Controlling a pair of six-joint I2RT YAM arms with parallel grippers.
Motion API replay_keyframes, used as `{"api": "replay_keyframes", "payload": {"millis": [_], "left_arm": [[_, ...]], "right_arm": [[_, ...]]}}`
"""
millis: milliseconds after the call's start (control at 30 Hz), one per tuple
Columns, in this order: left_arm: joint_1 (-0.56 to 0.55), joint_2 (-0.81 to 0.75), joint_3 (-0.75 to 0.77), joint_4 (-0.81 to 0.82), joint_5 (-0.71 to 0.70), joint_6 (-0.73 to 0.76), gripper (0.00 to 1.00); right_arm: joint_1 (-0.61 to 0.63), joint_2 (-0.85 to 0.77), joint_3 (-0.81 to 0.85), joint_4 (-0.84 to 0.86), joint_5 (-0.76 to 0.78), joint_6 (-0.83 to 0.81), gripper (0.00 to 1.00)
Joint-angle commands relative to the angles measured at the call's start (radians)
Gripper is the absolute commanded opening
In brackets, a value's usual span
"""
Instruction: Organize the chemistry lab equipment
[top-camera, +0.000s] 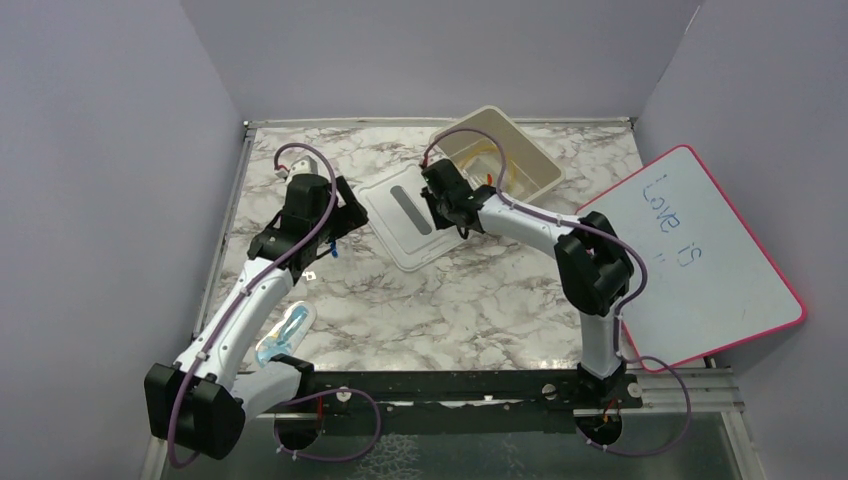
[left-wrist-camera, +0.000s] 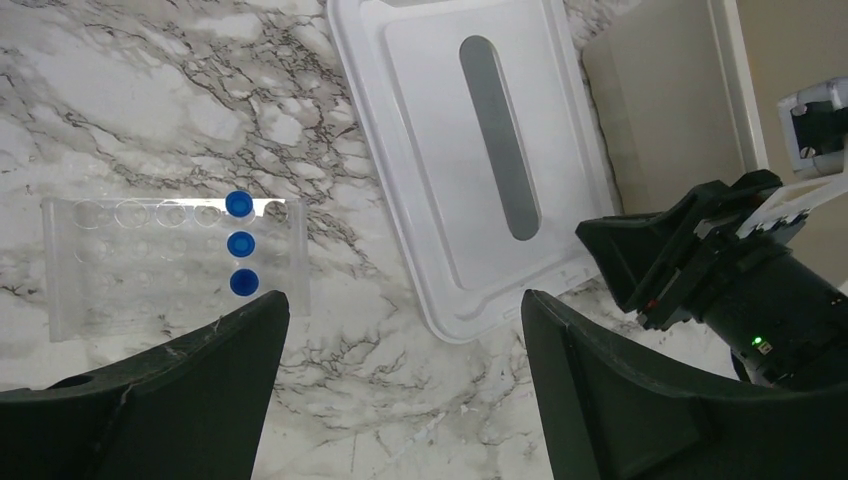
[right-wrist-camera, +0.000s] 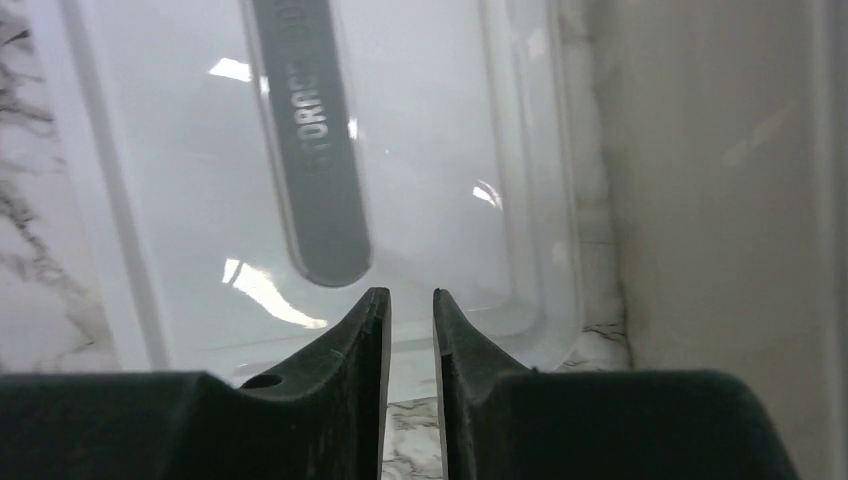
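A clear tube rack (left-wrist-camera: 150, 270) with three blue-capped pieces (left-wrist-camera: 240, 243) lies on the marble, just ahead and left of my left gripper (left-wrist-camera: 405, 340), which is wide open and empty. From above, the left gripper (top-camera: 348, 214) sits by the left edge of the white lid (top-camera: 400, 235). My right gripper (top-camera: 448, 205) hovers over the lid's right part, beside the beige bin (top-camera: 535, 165). In its wrist view the right gripper (right-wrist-camera: 410, 295) has its jaws almost together with nothing between them, over the lid's edge (right-wrist-camera: 180, 200). Amber tubing (top-camera: 487, 158) lies in the bin. A clear packet (top-camera: 283, 335) lies near the left arm.
The pink-edged whiteboard (top-camera: 690, 255) lies at the right, over the table edge. The bin's wall (right-wrist-camera: 720, 180) stands close to the right of the right gripper. The lid (left-wrist-camera: 480, 150) has a grey label strip. Purple walls enclose the back and sides.
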Motion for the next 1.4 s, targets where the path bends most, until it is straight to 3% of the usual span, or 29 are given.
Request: {"api": "replay_keyframes", "payload": {"millis": [0,367,633,967,1067,1133,1200,1367], "left_arm": [[0.003,-0.044,-0.006,0.02,-0.024,-0.008,0.87],[0.003,-0.172,0.05,-0.047,-0.264,0.025,0.87],[0.003,-0.204,0.05,-0.06,-0.286,0.032,0.87],[0.003,-0.199,0.052,-0.063,-0.291,0.038,0.87],[0.003,-0.196,0.05,-0.063,-0.286,0.037,0.87],[0.003,-0.195,0.05,-0.063,-0.275,0.033,0.88],[0.003,-0.196,0.041,-0.064,-0.256,0.023,0.9],[0.003,-0.19,-0.001,-0.063,-0.231,0.0,0.92]], "right_arm": [[0.088,0.012,0.025,0.005,-0.073,-0.005,0.28],[0.222,0.167,0.181,-0.1,-0.176,0.08,0.29],[0.242,0.258,0.269,-0.202,-0.047,0.107,0.36],[0.263,0.283,0.269,-0.223,-0.008,0.106,0.42],[0.266,0.312,0.288,-0.264,-0.01,0.113,0.33],[0.266,0.318,0.302,-0.285,-0.001,0.131,0.15],[0.266,0.293,0.288,-0.265,0.009,0.138,0.05],[0.266,0.18,0.217,-0.19,0.014,0.171,0.01]]}}
